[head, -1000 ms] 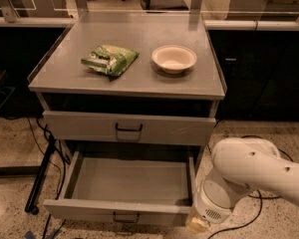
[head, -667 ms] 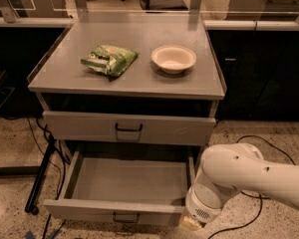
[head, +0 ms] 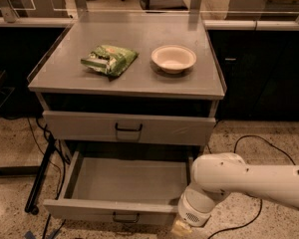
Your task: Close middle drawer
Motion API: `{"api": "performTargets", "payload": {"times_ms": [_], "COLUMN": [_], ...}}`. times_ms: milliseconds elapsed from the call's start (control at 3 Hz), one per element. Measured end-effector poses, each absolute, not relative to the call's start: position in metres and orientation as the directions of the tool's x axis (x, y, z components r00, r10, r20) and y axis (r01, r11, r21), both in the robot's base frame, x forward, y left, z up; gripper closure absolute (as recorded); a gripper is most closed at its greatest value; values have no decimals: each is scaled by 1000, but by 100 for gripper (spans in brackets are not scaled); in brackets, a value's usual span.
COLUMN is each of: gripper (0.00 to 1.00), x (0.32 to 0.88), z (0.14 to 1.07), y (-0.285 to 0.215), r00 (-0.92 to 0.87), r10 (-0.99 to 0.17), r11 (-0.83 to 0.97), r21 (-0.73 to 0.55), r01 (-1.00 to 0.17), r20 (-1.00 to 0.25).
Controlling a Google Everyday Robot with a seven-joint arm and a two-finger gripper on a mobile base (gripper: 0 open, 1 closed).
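Since the earlier frame the white arm (head: 249,178) sits further left and a little lower. Its wrist is now at the right end of the front panel of the middle drawer (head: 129,180), and the drawer itself has not shifted. The end effector (head: 181,228) shows only as a pale yellowish tip at the bottom edge of the view, just beside the drawer's front right corner. I cannot tell whether they touch, but the end effector is closed, and it holds nothing that can be seen. The arm comes in from the right edge with its forearm nearly level, then bends down at a rounded joint to the wrist.

The middle drawer stands pulled well out from the cabinet. Its shallow grey tray is empty, and its low front panel bears a small dark wire handle (head: 125,217) at centre. Above it the top drawer (head: 164,129) — taller-fronted, with a bigger black handle — is pushed in. On the tabletop (head: 139,81) lie a green snack bag (head: 109,59) and, to its right and apart from it, a cream bowl (head: 173,58) — empty.
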State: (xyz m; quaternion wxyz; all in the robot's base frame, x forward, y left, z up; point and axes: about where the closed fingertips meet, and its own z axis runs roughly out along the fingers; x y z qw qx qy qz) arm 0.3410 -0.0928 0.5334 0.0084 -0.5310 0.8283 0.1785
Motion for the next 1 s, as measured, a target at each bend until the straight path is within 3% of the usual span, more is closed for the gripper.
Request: {"api": "performTargets", "payload": {"times_ms": [1000], "gripper": [100], "x": [338], "z": [475], "y": [-101], "r00": [-489], "r10": [-864], "r11": [427], "r21": [338], "r01": [-839], "r20": [-123]}}
